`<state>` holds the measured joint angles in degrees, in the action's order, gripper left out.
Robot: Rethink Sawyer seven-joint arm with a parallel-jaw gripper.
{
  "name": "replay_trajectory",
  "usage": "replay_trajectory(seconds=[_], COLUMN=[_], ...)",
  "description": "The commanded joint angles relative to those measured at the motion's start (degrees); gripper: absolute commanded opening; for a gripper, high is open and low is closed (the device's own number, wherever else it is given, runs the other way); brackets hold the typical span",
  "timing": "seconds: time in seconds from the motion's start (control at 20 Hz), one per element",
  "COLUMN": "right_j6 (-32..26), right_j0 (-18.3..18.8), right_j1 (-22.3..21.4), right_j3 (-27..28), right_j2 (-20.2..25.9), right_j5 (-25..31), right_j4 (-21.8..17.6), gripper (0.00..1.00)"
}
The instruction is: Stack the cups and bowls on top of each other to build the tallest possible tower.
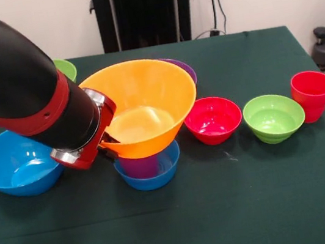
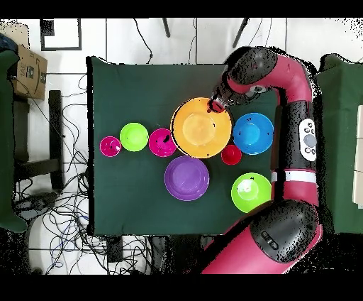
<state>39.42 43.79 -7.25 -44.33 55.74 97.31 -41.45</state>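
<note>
My gripper [image 1: 105, 141] is shut on the left rim of the large yellow bowl [image 1: 146, 93], with one dark finger inside the rim. The bowl rests upright on a translucent purple cup [image 1: 137, 166], which stands in the small blue bowl [image 1: 164, 170]; these three form the tower. In the overhead view the gripper [image 2: 215, 106] is at the yellow bowl's [image 2: 200, 129] upper right rim, and the bowl hides the cup and small bowl. One red cup [image 1: 312, 93] stands at the far right; the other red cup [image 2: 231, 154] shows only from overhead.
The large blue bowl [image 1: 14, 164] sits left of the tower, under my arm. The purple bowl [image 1: 183, 67] and lime green bowl [image 1: 67, 67] lie behind. The small red-pink bowl [image 1: 213, 119] and small lime green bowl [image 1: 273, 117] sit to the right.
</note>
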Motion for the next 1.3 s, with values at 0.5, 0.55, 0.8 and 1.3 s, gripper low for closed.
replay_trajectory(seconds=[0.5, 0.55, 0.8, 1.3], right_j6=[-17.40, -17.43, -17.24, -16.46], right_j0=[1.70, 1.89, 2.79, 4.04], right_j1=[-2.45, -2.75, -3.90, -3.18], right_j3=[-4.32, -4.95, -7.75, -10.20], right_j2=[-9.21, -9.48, -10.49, -11.04], right_j5=[4.64, 4.47, 3.64, 2.44], right_j4=[-3.76, -3.74, -3.30, -1.45], gripper=[0.00, 0.00, 0.00, 0.00])
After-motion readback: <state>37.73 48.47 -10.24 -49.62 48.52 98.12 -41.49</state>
